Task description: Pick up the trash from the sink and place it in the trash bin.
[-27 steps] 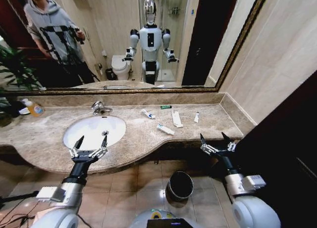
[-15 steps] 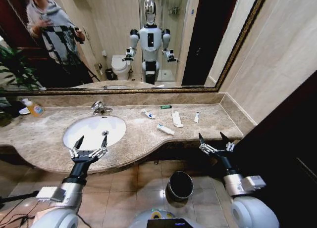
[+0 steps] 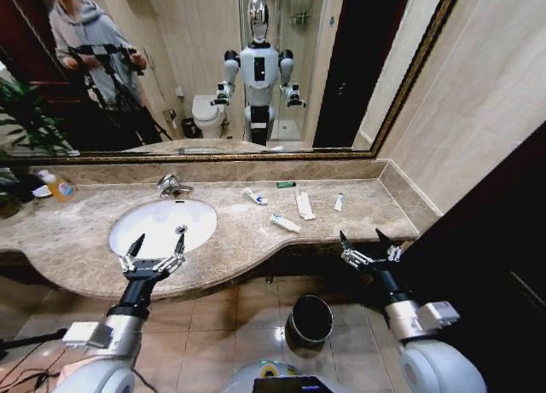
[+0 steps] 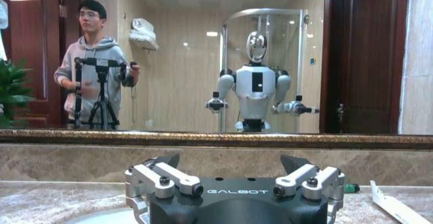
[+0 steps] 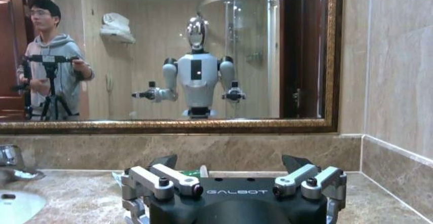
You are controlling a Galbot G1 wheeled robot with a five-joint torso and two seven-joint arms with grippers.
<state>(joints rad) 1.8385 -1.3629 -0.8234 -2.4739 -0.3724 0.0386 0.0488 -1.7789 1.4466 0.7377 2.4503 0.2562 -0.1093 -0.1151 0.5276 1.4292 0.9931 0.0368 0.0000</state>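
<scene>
Looking at this, the job hasn't really kicked off yet: every bit of trash is lying on the marble counter [image 3: 358, 207], none of it actually in the sink [image 3: 162, 226], and nothing has reached the trash bin [image 3: 310, 319].

Going left to right. The left gripper [image 3: 154, 246] hangs over the front rim of the basin, at about 6 o'clock of the bowl, fingers spread wide, holding nothing. Then the trash, all off at 3 o'clock of the sink: the white-and-blue tube [image 3: 254, 196] lies diagonally, long axis from 10 to 4 o'clock. The short green stick [image 3: 286, 184] sits by the back wall, pointing straight sideways, 9 to 3. The white tube nearest the front edge [image 3: 285, 223] runs 10 to 4 too. The flat wrapper [image 3: 304, 205] is nearly front to back, 12 to 6. The small tube [image 3: 339, 203] runs roughly front to back with a slight tilt.

The bin stands on the floor below the counter edge, at 6 o'clock of the trash. The right gripper [image 3: 368, 246] hovers just off the counter's front edge, wide open and empty.
</scene>
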